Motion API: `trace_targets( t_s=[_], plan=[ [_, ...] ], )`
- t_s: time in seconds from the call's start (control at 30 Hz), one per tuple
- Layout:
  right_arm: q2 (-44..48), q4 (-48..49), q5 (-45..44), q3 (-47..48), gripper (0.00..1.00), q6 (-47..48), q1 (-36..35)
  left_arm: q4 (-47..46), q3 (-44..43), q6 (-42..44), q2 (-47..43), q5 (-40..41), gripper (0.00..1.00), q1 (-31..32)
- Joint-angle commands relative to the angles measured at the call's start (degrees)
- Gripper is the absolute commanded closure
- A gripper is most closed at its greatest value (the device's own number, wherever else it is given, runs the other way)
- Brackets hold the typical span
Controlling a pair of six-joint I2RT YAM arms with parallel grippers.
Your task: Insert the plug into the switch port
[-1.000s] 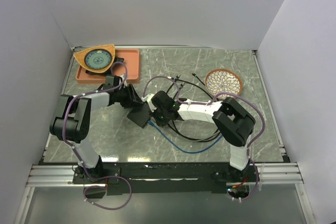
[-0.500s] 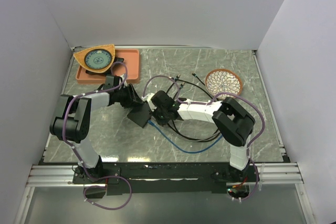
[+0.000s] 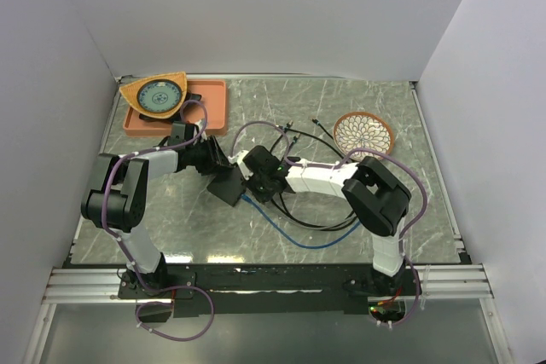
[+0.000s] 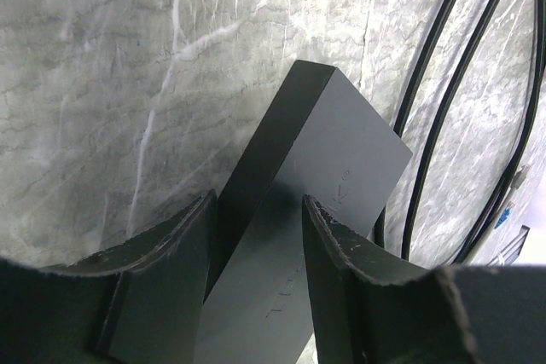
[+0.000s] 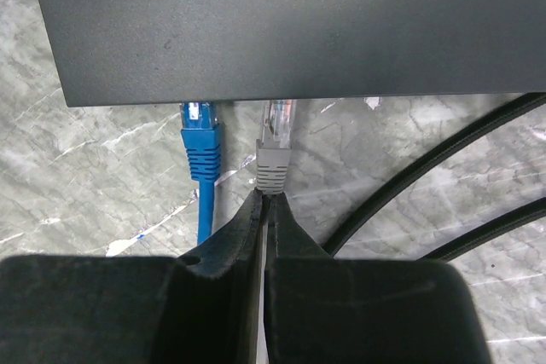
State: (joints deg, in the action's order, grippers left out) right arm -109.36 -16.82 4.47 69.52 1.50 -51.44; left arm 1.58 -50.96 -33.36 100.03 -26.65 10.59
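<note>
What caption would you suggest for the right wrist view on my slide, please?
The right pincer holds the grey plug at the edge of the black switch, beside the blue plug.

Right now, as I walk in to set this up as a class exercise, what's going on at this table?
The left gripper clamps one end of the black switch box, bracing it. The right gripper is shut on the boot of the grey network plug, which points at the box's port edge with its clear tip right at that edge. A blue plug sits beside it along the same edge. From above, I cannot tell whether the grey network plug is fully seated.
</note>
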Motion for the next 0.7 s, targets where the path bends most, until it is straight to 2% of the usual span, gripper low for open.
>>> trace_targets(
  t_s=[0.0, 0.37, 0.67],
  plan=[
    [-2.9, 2.7, -2.7, 3.7, 1.00, 1.9, 0.6, 0.3, -0.4, 0.4, 0.6, -2.0, 0.50, 1.3],
    [-3.2, 1.2, -1.2, 4.0, 1.00, 4.7, 0.6, 0.1, -0.7, 0.3, 0.3, -1.9, 0.49, 1.8],
    [-2.7, -0.1, 0.7, 4.2, 1.00, 11.2, 0.7, 0.5, -2.1, 1.0, 0.4, -2.1, 0.49, 1.8]
  ],
)
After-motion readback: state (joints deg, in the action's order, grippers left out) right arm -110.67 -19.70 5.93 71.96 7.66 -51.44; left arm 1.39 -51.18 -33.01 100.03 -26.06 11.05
